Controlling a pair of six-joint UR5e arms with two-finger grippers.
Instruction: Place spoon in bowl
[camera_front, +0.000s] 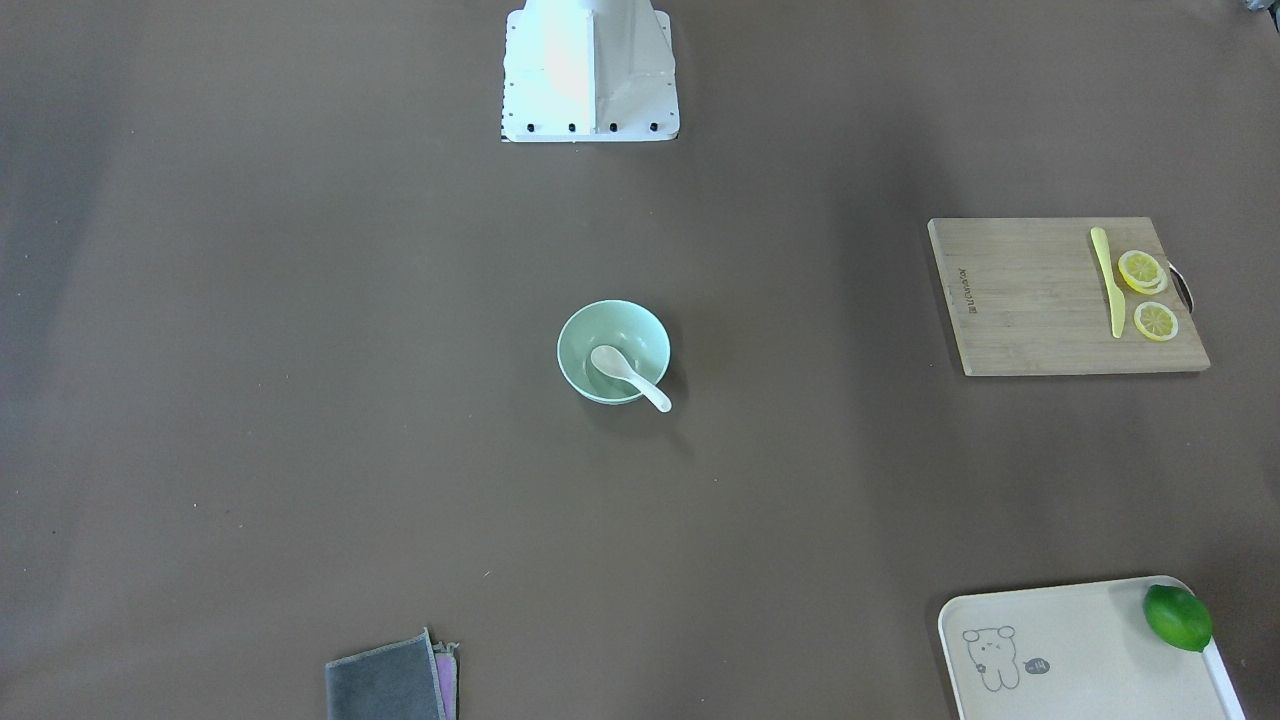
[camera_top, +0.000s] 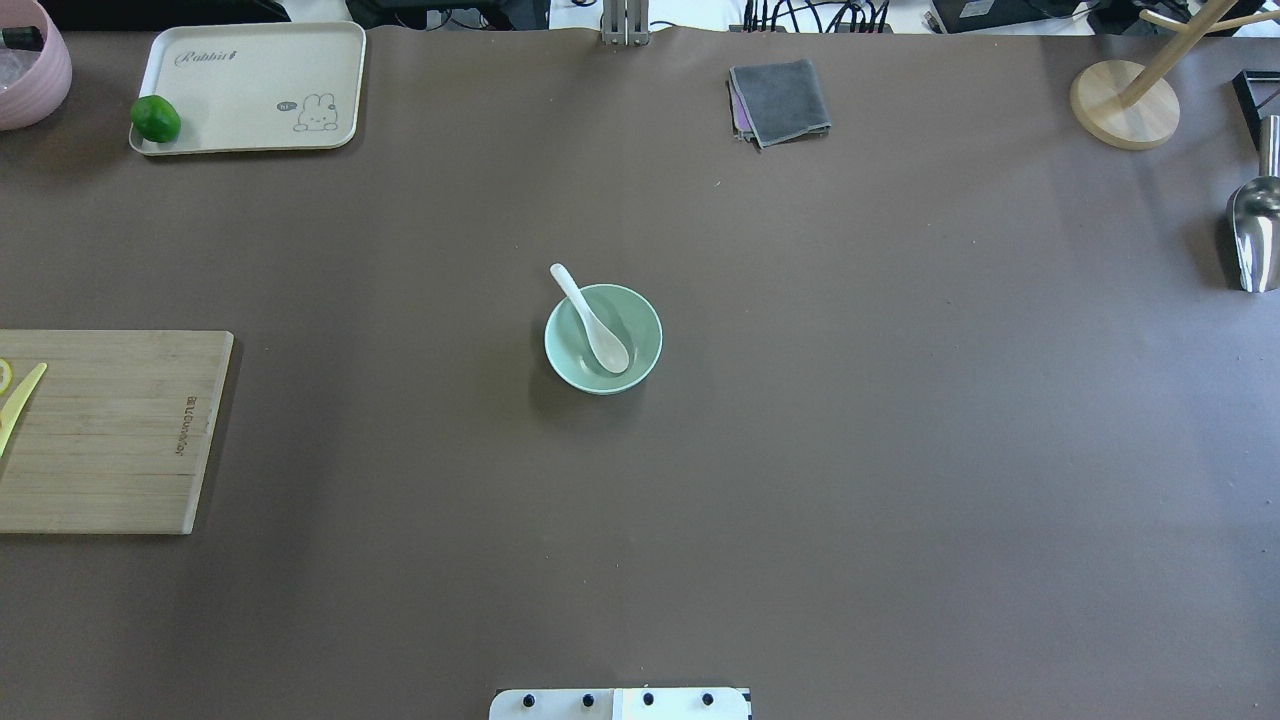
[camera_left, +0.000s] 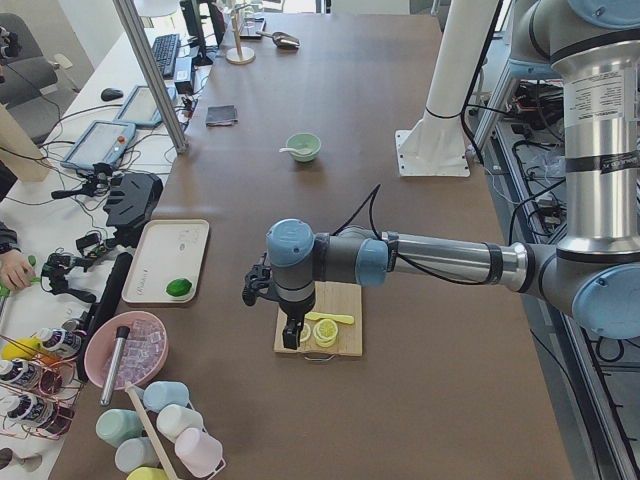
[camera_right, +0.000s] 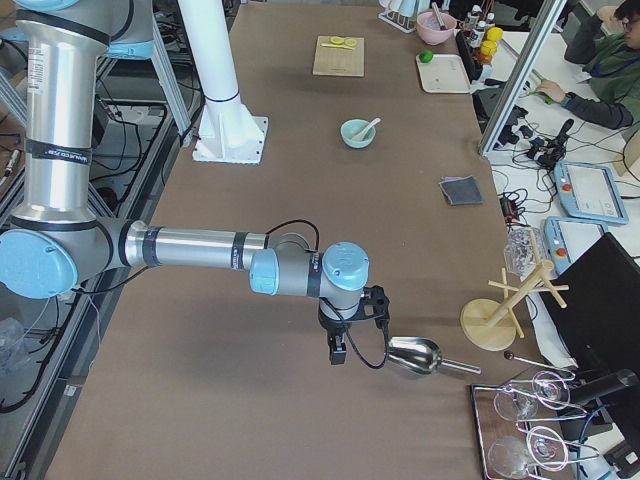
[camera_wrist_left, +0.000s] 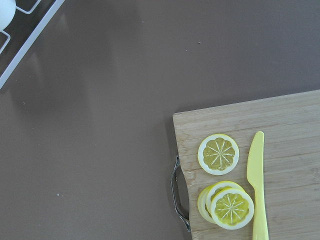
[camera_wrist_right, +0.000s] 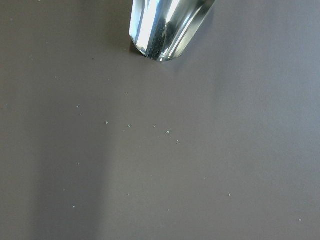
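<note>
The pale mint-green bowl (camera_top: 645, 335) stands at the table's middle. The white spoon (camera_top: 592, 320) lies in it, scoop down inside and handle leaning out over the rim. Both also show in the front view, the bowl (camera_front: 575, 345) and the spoon (camera_front: 630, 378). My left gripper (camera_left: 290, 335) hangs over the wooden cutting board (camera_left: 340, 330), far from the bowl (camera_left: 306, 145). My right gripper (camera_right: 337, 352) hangs next to a metal scoop (camera_right: 413, 356), far from the bowl (camera_right: 353, 135). Both grippers show only in the side views, so I cannot tell if they are open or shut.
The cutting board (camera_front: 1040, 300) carries a thin yellow knife (camera_front: 1108, 280) and lemon slices (camera_front: 1143, 272). A cream tray (camera_top: 250, 85) holds a lime (camera_top: 156, 118). A folded grey cloth (camera_top: 780, 100), a wooden stand (camera_top: 1125, 100) and the metal scoop (camera_top: 1255, 230) lie along the far and right edges.
</note>
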